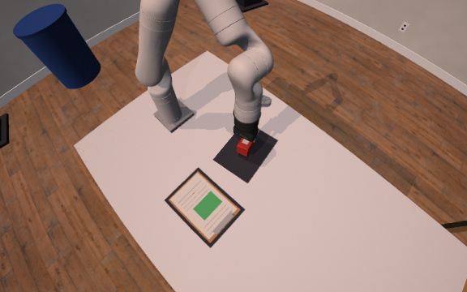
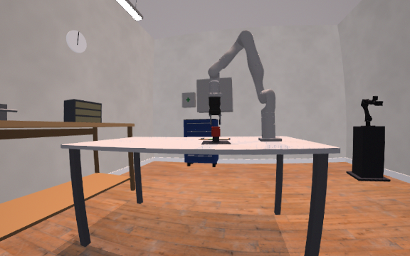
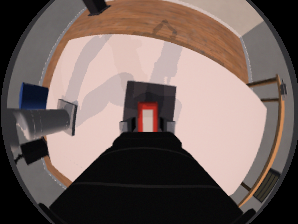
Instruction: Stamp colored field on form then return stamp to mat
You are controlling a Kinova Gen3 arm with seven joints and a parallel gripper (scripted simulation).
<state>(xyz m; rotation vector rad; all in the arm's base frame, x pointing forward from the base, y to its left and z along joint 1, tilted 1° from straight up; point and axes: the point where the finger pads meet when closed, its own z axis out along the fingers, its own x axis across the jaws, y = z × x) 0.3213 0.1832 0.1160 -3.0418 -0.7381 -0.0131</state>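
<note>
A red stamp [image 1: 244,147] [image 2: 216,132] [image 3: 148,116] stands upright on a dark mat [image 1: 233,163] [image 2: 225,142] [image 3: 168,91] on the white table [image 1: 319,211]. My gripper [image 1: 246,139] [image 2: 215,121] is open and hangs straight above the stamp, fingers at either side of its top, not gripping it. The form [image 1: 189,195] lies on a clipboard in front of the mat, with a green field [image 1: 207,205] in its middle. In the wrist view the gripper body hides the lower half.
The arm's base [image 1: 174,118] stands on the table behind the mat. A blue bin [image 1: 57,45] stands on the floor at the far left. A wooden bench [image 2: 48,126] and a black pedestal [image 2: 368,153] stand off the table.
</note>
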